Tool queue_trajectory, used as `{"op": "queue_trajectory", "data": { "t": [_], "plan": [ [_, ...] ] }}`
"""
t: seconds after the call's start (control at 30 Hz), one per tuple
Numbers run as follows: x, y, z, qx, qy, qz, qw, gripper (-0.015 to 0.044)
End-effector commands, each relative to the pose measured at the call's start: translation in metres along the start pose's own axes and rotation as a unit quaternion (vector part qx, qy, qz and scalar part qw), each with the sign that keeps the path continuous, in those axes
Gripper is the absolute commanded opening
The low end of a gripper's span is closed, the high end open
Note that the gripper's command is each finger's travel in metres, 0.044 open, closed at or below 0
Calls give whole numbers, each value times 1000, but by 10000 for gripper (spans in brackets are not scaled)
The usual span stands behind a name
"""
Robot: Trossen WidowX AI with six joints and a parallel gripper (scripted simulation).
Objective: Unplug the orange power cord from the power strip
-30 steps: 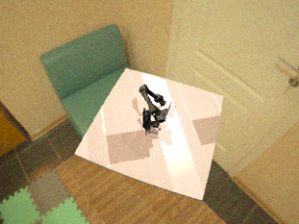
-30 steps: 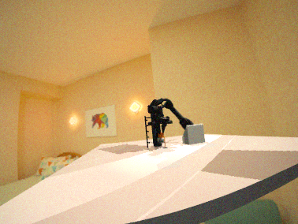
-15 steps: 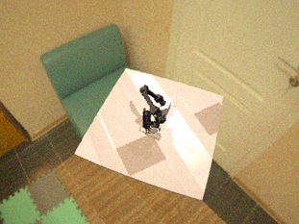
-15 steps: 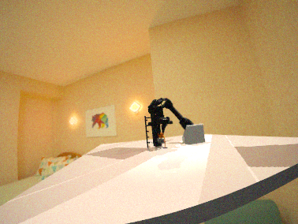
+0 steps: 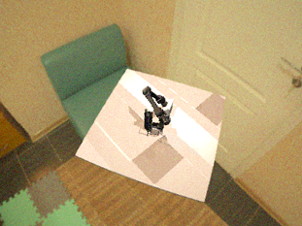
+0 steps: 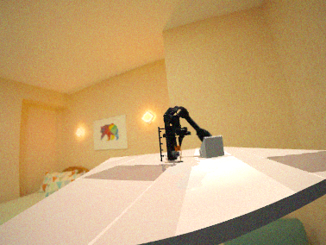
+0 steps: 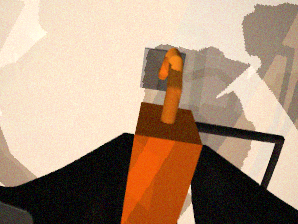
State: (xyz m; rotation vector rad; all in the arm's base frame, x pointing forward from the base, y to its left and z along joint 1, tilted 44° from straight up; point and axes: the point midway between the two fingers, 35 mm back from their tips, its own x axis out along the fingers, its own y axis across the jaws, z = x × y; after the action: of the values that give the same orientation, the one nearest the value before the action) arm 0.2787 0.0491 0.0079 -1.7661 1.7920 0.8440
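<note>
My gripper (image 7: 164, 149) (image 6: 178, 151) is shut on the orange plug (image 7: 159, 167) (image 6: 177, 148), with a black finger pressed against each side of it in the wrist view. The orange cord (image 7: 171, 100) runs from the plug's far end and curls over at its tip. A small dark grey square (image 7: 153, 69) lies beyond the plug, partly behind the cord. I cannot tell whether it is part of the power strip. The strip is otherwise hidden or too small to make out, so whether the plug touches it cannot be seen.
A thin black frame (image 7: 240, 131) stands close to the right finger. A black upright rack (image 6: 160, 144) stands beside the arm. A grey box (image 6: 213, 147) stands on the pale table (image 5: 111, 132) (image 6: 129, 198). A green chair (image 5: 87, 63) is behind the table.
</note>
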Motion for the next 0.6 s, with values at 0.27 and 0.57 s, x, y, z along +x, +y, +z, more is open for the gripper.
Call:
{"op": "queue_trajectory", "data": {
  "t": [0.27,0.57],
  "plan": [
    [-2,3,14,-14,-8,-7,1000,184],
    [-4,2,21,-15,-8,-7,1000,420]
  ]
}}
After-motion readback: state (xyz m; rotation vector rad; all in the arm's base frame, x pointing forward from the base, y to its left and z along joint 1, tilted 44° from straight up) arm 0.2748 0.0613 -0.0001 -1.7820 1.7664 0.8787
